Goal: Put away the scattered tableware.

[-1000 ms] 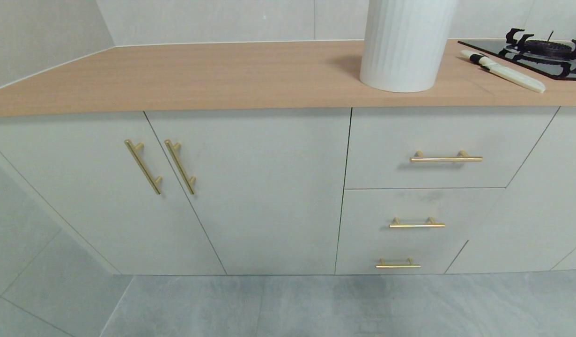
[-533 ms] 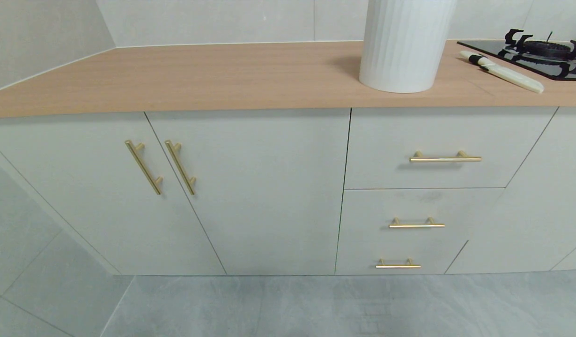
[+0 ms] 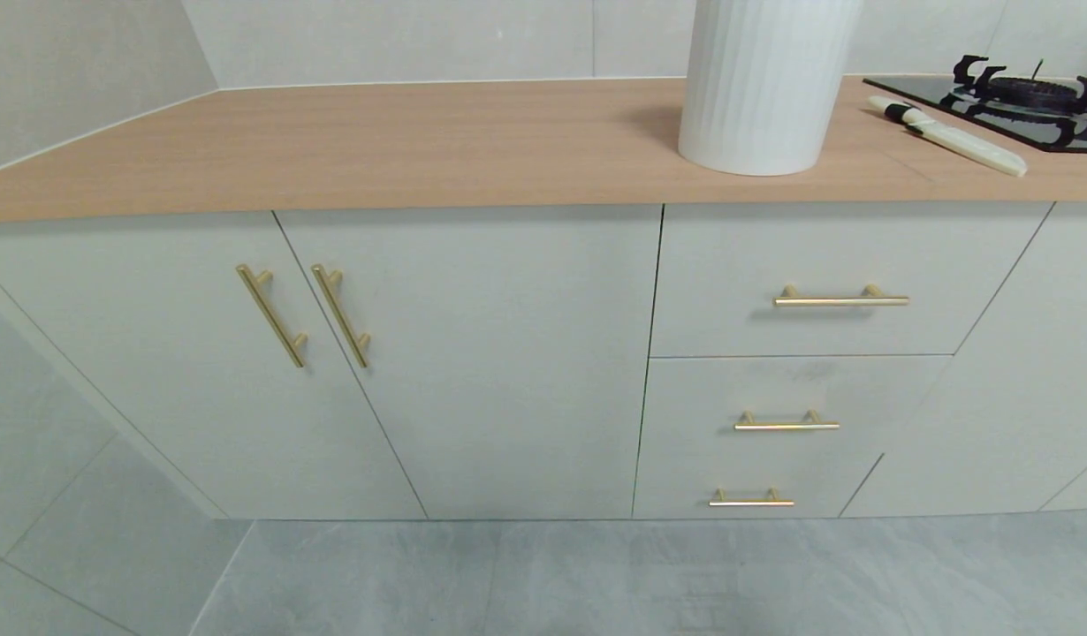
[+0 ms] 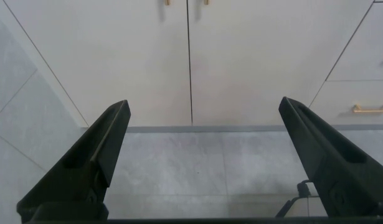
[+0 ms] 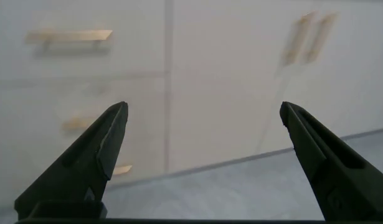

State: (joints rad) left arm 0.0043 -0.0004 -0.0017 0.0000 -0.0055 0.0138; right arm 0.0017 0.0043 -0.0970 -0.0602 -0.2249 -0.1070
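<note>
Unmoved since a second ago: knife (image 3: 950,137) flat on tabletop (image 3: 376,141), between white vase (image 3: 760,84) and stove (image 3: 1029,97). Left gripper (image 4: 203,104) spread wide, empty, low before cabinet doors (image 4: 179,56). Right gripper (image 5: 202,106) likewise wide, empty, facing drawers (image 5: 79,68).

— What's out?
— A knife (image 3: 947,135), cream-white with a black band on its handle. It lies flat at the right end of the counter (image 3: 376,141), near the front edge, with its tip slanting front-right.
— Anything else?
— A white ribbed container (image 3: 764,84), upright, left of the knife and apart from it. Its top is out of view.
</note>
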